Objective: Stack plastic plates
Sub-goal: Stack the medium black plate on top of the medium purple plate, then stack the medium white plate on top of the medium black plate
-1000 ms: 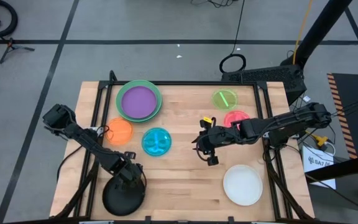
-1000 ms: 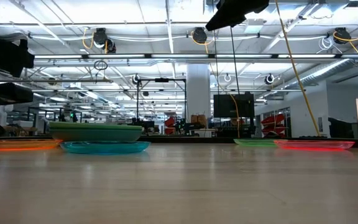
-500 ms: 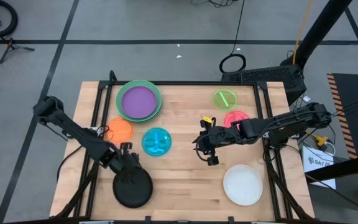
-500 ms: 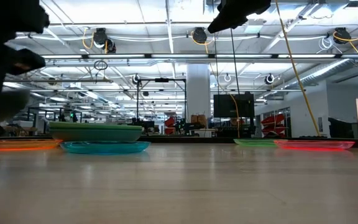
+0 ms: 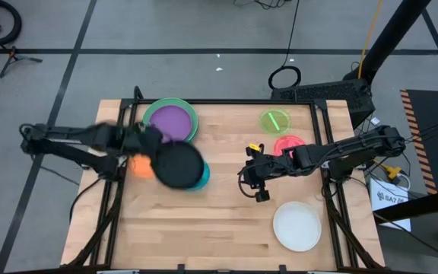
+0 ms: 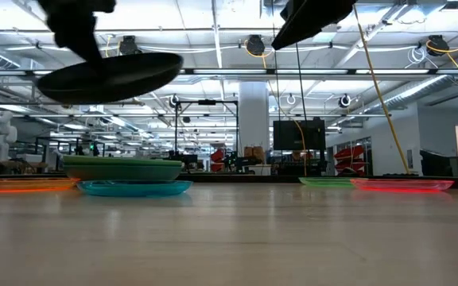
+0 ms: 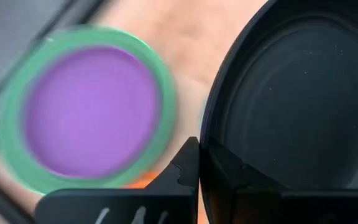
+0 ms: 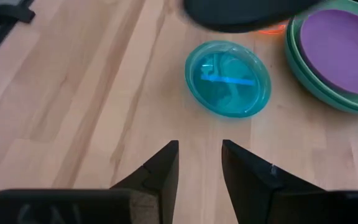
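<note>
My left gripper point(image 5: 149, 144) is shut on a black plate point(image 5: 178, 164), held high above the table over the teal plate point(image 5: 202, 176) and the orange plate point(image 5: 138, 166). In the low view the black plate point(image 6: 110, 75) hangs well above the teal plate point(image 6: 133, 187). A purple plate point(image 5: 169, 122) lies on a green stack point(image 5: 191, 114) at the far left. My right gripper point(image 5: 249, 183) is open and empty above the table's middle; its fingers point(image 8: 166, 168) point toward the teal plate point(image 8: 229, 78). My left gripper pinches the black plate's rim point(image 7: 209, 155) between its two fingers, one finger point(image 7: 188, 163) outside the rim and one over the plate's inner side. It comes from the table's left. The plate is lifted clear, slightly tilted, its hollow side up.
A lime plate point(image 5: 274, 120) and a pink plate point(image 5: 289, 144) lie at the far right, and a white plate point(image 5: 296, 226) at the near right. The near left and the middle of the wooden table point(image 5: 219, 228) show bare wood.
My left gripper has carried the black plate from the table's near left corner up and toward the far edge and the right; it now hangs above the teal and orange plates. The plate has been lifted clear of the table. My right gripper has kept still.
</note>
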